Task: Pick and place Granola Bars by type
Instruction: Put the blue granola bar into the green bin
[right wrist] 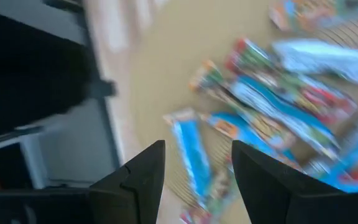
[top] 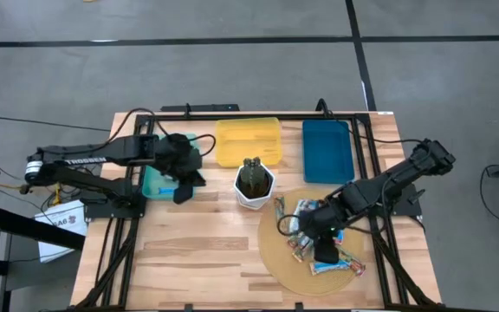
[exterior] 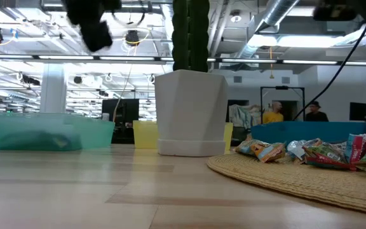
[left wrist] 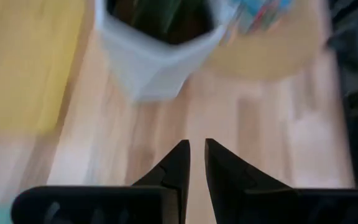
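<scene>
Right claw [right wrist: 196,163], fingers spread, hovers over the Granola Bars [top: 323,243] heaped on the woven mat [top: 275,256], where overlapping slick wrappers, seemingly several types, could make it pinch two or the wrong one; left claw [left wrist: 196,163], nearly pressed together, waits near the teal tray [top: 156,182].

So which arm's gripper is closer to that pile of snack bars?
Right. The right gripper hovers open over the granola bars on the woven mat; the left gripper is by the teal bin.
</scene>
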You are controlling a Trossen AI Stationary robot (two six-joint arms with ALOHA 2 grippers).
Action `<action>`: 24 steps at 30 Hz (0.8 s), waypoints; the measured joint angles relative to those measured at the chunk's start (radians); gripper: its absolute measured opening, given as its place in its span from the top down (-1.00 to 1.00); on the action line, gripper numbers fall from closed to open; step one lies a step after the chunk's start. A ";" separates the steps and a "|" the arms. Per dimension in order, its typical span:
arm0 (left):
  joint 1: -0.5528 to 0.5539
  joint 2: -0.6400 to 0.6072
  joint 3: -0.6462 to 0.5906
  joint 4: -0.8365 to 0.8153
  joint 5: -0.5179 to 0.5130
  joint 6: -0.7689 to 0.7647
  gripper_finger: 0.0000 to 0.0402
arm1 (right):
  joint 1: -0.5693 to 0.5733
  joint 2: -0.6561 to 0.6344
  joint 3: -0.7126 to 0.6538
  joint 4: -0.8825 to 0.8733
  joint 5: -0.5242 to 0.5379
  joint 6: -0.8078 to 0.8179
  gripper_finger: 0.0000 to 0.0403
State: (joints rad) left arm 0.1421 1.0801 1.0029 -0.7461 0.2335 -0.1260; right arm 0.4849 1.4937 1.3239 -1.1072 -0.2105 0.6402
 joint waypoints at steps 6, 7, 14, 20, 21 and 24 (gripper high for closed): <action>-0.122 0.000 0.082 0.206 -0.067 -0.117 0.80 | 0.053 -0.001 -0.027 -0.115 0.103 0.079 0.13; -0.144 0.000 0.095 0.235 -0.084 -0.137 0.80 | 0.060 -0.002 -0.042 -0.116 0.111 0.097 0.13; -0.293 0.001 0.144 0.415 -0.216 -0.247 0.80 | 0.101 -0.004 -0.170 -0.087 0.158 0.226 0.12; -0.401 0.001 0.147 0.565 -0.325 -0.312 0.80 | 0.091 -0.003 -0.294 -0.085 0.260 0.355 0.14; -0.418 0.001 0.147 0.581 -0.347 -0.319 0.80 | 0.085 -0.003 -0.312 -0.081 0.279 0.369 0.14; -0.463 0.001 0.147 0.609 -0.411 -0.344 0.80 | 0.062 -0.003 -0.366 -0.038 0.316 0.391 0.13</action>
State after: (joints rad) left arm -0.3212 1.0814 1.1503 -0.1374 -0.1774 -0.4698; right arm 0.5472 1.4906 0.9578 -1.1457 0.1051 1.0316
